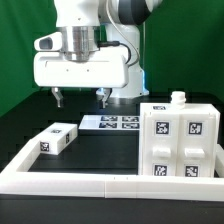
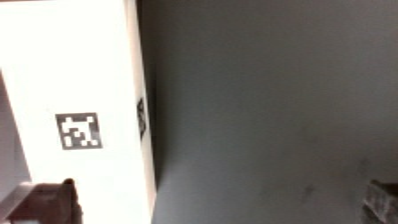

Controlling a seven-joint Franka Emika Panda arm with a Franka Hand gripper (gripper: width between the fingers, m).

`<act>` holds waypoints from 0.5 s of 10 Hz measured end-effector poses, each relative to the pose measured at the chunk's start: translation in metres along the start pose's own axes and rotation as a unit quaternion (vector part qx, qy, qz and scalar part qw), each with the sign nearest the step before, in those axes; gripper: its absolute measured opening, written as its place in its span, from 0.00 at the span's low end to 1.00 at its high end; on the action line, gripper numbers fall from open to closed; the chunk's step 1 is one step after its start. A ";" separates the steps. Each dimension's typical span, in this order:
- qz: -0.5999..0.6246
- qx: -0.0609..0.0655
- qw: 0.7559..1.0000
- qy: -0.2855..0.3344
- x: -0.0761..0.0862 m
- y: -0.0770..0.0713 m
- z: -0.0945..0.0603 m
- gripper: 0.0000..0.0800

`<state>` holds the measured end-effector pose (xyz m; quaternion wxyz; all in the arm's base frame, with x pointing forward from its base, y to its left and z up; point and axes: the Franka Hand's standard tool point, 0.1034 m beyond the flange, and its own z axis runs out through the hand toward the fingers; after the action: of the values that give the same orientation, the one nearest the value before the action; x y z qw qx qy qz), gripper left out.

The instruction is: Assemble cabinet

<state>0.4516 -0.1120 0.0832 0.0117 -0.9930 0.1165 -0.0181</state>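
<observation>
Green curtain behind; black worktop edged by a low white rail. Item: cabinet shell, tagged, upright at the exterior view's right. Item: small white block, lying flat, well apart from the shell, with the marker board between them. Hand: wide and empty, hovering about level with the shell's top, on its block side. Step, by my reckoning: approaching the block. Next calls for lowering astride it and closing squarely

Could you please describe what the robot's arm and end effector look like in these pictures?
The arm has glossy white rounded shells with a dark grey joint section. A ribbed silvery collar meets the end effector, which is a wide, white, boxy body with two short fingers.
</observation>
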 end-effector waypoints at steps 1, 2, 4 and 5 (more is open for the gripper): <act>0.005 -0.003 1.000 -0.017 0.003 0.022 0.006 1.00; 0.007 -0.005 1.000 -0.020 0.008 0.035 0.009 1.00; -0.001 -0.003 0.999 -0.037 0.011 0.057 0.017 1.00; 0.003 -0.001 0.999 -0.043 0.011 0.064 0.022 1.00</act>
<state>0.4484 -0.1761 0.0599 0.0163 -0.9924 0.1193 0.0244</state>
